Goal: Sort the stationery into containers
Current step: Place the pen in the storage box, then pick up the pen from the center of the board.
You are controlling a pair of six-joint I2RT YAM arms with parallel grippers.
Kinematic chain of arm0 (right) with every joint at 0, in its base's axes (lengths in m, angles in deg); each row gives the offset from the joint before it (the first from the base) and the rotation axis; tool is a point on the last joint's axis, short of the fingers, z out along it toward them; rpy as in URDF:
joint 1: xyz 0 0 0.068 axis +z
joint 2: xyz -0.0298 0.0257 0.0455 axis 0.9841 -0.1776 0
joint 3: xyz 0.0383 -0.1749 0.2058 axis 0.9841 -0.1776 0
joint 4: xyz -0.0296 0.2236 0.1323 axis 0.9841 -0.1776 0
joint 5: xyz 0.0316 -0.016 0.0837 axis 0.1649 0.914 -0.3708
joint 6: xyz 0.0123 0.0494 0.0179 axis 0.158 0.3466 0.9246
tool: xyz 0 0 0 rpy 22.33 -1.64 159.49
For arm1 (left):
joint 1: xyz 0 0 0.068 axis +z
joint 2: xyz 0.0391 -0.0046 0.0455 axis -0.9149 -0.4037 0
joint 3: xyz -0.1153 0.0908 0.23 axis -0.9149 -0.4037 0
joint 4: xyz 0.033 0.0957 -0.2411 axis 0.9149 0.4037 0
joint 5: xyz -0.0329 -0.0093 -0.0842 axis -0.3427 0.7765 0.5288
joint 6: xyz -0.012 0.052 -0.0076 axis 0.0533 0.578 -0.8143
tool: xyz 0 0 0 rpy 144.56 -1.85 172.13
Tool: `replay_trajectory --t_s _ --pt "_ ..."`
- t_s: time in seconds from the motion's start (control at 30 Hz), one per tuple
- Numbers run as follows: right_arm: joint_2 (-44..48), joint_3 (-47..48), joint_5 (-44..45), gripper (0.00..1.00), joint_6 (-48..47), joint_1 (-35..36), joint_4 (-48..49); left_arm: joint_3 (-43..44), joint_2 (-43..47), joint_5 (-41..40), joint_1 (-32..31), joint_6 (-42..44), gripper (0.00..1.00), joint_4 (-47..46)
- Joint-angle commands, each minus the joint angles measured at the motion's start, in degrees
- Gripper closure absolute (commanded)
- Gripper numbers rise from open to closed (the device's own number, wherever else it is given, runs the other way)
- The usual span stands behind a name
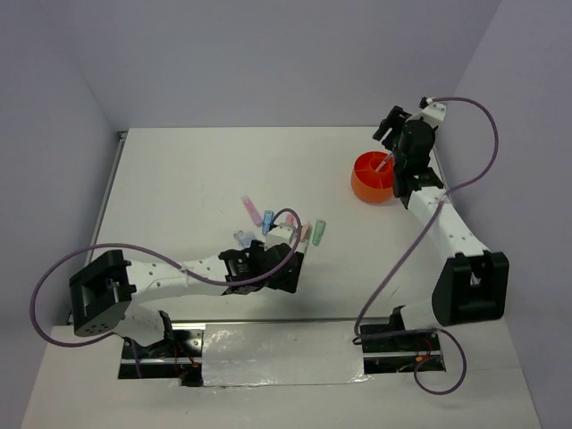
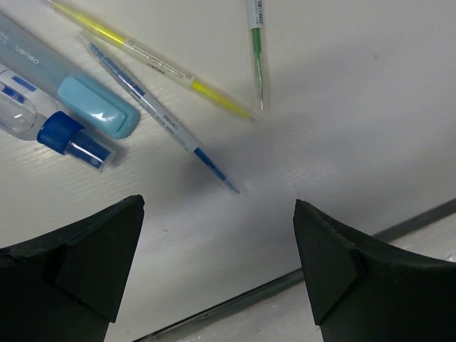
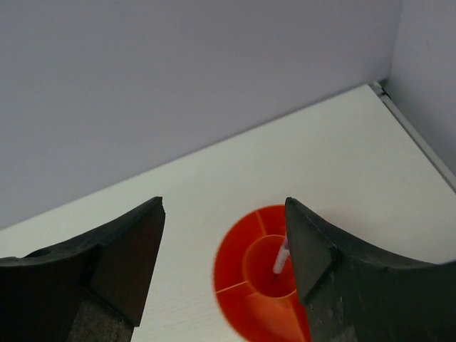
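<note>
The left hand [image 2: 217,206] gapes open over a thin clear plastic blue-ink pen [image 2: 161,115] lying flat on the white desk [image 2: 356,107]. The pen is likely light, stiff and slick, best pinched mid-barrel. The right hand [image 3: 224,214], also open, hovers above the round orange plastic organiser [image 3: 231,267].

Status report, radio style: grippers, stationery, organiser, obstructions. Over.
Left gripper open by loose pens. Right gripper open above orange organiser; one pale stick in its centre ring. Nothing blocking.

Pale blue marker [image 2: 64,78] marked apparently "deli", blue pen [image 2: 160,117] lettering too small to read
</note>
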Motion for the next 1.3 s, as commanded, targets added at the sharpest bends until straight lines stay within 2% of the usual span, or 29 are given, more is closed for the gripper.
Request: replay_trajectory --t_s 0.0,0.03,0.13,0.3,0.5,0.6,0.63,0.87,0.93,1.07,1.27 --pt "8.59 4.56 -1.98 0.25 3.34 2.79 -7.30 3.93 -4.29 -2.46 -0.08 -7.75 0.03 -0.08" --pt "9.64 5.35 -2.94 0.25 3.88 3.84 -11.59 5.86 -7.00 -3.16 -0.08 -8.81 0.04 0.80" --pt "14.30 3.70 -6.72 0.25 5.20 6.48 -16.45 9.64 -12.11 -6.15 -0.16 -13.20 0.09 5.09" --pt "23.52 -2.28 -8.57 0.25 4.85 9.48 -19.71 12.99 -17.57 -8.53 0.01 -19.36 0.22 8.45" --pt "28.71 -5.10 -10.15 0.25 3.97 9.48 -23.05 14.84 -21.09 -12.30 -0.08 -28.06 0.35 13.54" --pt "29.86 -6.25 -11.91 0.25 3.71 9.48 -23.05 15.10 -22.50 -13.19 -0.08 -29.74 0.35 14.61" --pt "29.87 -6.25 -12.35 0.25 3.53 9.39 -23.23 15.28 -22.85 -13.19 -0.08 -30.26 0.39 14.95" --pt "30.39 -6.51 -12.97 0.25 3.44 9.48 -24.11 15.28 -25.13 -12.75 -0.86 -32.03 0.45 15.14" --pt "30.83 -7.03 -13.41 0.25 3.96 9.48 -23.58 15.63 -25.66 -12.49 -1.22 -32.11 0.52 15.40" --pt "30.83 -7.39 -14.37 0.25 4.67 9.48 -23.23 16.33 -26.02 -12.75 -2.18 -33.17 0.60 16.71" --pt "31.18 -7.83 -15.25 0.25 5.11 9.48 -22.97 16.07 -25.22 -14.07 -3.15 -35.80 0.60 19.26"
